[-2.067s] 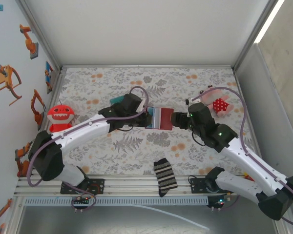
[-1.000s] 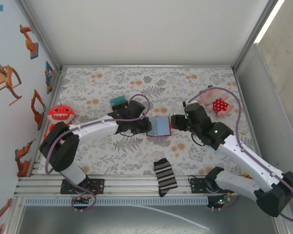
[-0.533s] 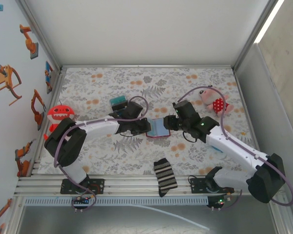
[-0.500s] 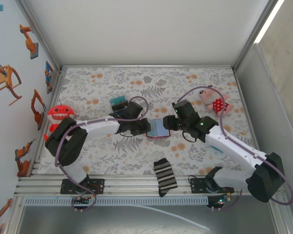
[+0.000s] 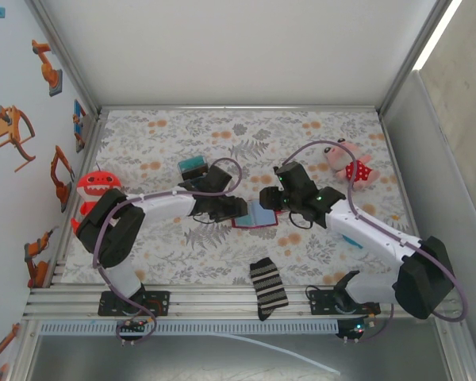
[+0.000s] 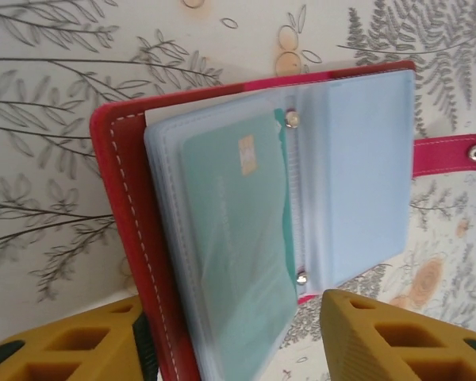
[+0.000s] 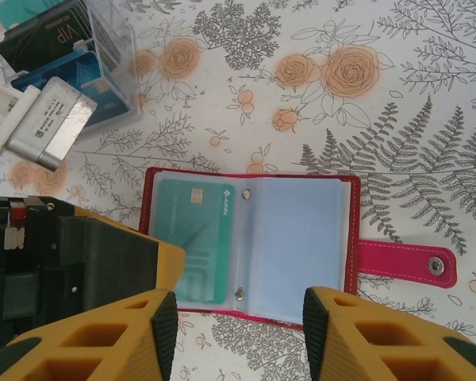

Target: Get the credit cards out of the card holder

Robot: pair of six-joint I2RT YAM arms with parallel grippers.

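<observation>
1. On the floral-printed table cover [image 7: 397, 95], the small dark-red folding card holder [image 7: 301, 238] lies open and flat. A thin teal plastic credit card [image 7: 194, 230] is tucked in the clear pocket on its left half, and the right half's pocket looks empty.
2. The left gripper [image 6: 234, 305] sits at the card holder's left edge. Its yellow fingers are apart and grip nothing, and the red cover runs down between them.
3. The right gripper [image 7: 238, 305] hangs well above the card holder's near edge, jaws apart and empty.
4. The step in hand is judged to be drawing the teal card out. It would go best if the left gripper pinned the left cover firmly, so the holder cannot slide or fold shut.
5. The pocket mouth seems to face the spine, though glare on the plastic makes that unsure. If so, the right gripper should nip only the card's spine-side edge and pull level towards the red snap tab [image 7: 404, 262] on the holder's right.
6. Catching the sleeve along with the card would lift the whole holder.
7. Writing: "VIP" reads on a black card [image 7: 51, 40] in the clear plastic box [image 7: 115, 48] beyond the holder's left corner.
8. The teal card shows a gold chip [image 7: 197, 194] and a small logo line too fine to read.
</observation>
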